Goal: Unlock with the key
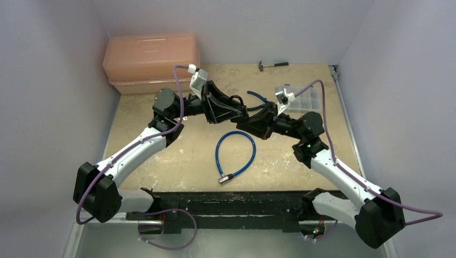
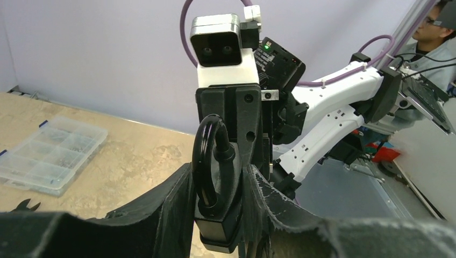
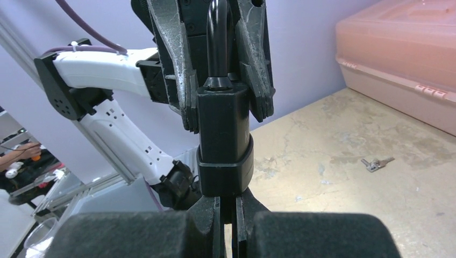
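Observation:
A small black padlock (image 2: 218, 217) with a curved shackle (image 2: 206, 161) hangs above the table, pinched by its body between my left gripper's (image 2: 218, 188) two fingers. In the right wrist view the padlock (image 3: 223, 134) stands upright, its base toward my right gripper (image 3: 229, 212). That gripper is shut on the key (image 3: 228, 204), of which only a thin dark head shows between the pads, right under the padlock's base. The key's blade is hidden. In the top view the left gripper (image 1: 242, 110) and the right gripper (image 1: 253, 115) meet tip to tip over the table's middle.
A blue cable loop (image 1: 236, 153) with a metal end (image 1: 225, 178) lies in front of the grippers. A pink box (image 1: 150, 59) stands back left, a hammer (image 1: 273, 65) at the back, a clear organiser (image 1: 304, 97) back right. A small silver key-like item (image 3: 376, 163) lies on the table.

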Motion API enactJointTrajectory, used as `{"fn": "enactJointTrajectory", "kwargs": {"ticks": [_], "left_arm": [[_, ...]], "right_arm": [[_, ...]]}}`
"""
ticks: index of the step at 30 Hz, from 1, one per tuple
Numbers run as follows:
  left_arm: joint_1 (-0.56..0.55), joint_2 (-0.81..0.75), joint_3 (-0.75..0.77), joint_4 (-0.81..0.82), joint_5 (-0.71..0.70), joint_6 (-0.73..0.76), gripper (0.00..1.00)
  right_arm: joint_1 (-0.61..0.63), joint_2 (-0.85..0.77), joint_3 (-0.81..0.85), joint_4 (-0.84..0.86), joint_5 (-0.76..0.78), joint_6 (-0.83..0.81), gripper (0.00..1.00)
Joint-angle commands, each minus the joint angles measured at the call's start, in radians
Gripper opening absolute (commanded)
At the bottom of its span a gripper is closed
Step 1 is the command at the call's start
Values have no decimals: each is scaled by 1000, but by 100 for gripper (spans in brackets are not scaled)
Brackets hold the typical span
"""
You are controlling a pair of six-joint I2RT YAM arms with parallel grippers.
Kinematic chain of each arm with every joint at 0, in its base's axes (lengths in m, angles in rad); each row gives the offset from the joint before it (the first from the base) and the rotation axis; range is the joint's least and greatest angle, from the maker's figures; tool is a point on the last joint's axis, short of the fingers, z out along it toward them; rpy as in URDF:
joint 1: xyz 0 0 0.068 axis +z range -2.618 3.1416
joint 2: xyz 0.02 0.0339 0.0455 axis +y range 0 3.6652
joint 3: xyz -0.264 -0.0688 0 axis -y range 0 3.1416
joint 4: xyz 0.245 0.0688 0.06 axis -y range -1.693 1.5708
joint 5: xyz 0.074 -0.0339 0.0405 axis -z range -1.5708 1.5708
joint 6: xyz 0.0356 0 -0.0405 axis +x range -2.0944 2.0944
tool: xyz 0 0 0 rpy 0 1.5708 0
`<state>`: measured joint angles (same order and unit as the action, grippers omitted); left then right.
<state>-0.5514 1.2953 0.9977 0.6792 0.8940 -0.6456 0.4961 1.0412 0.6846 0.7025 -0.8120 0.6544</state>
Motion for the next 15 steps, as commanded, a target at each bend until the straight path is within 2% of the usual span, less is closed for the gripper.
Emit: {"fn": "enactJointTrajectory", "kwargs": {"ticks": [1,5,12,15], "left_arm": [[24,-13,29,40,34,38,0],[25,-2,19,106,65,-2,0],[22,-2,16,133,108,-15,0],[21,-2,12,155,120,-20,0]], "right_arm": [[-11,-31,16,231,-72,75,0],[-18,-23,9,297,-89,127,0],[-36,-10,20,353,-128,167,0],[-38,5,22,429,-152,222,0]]}}
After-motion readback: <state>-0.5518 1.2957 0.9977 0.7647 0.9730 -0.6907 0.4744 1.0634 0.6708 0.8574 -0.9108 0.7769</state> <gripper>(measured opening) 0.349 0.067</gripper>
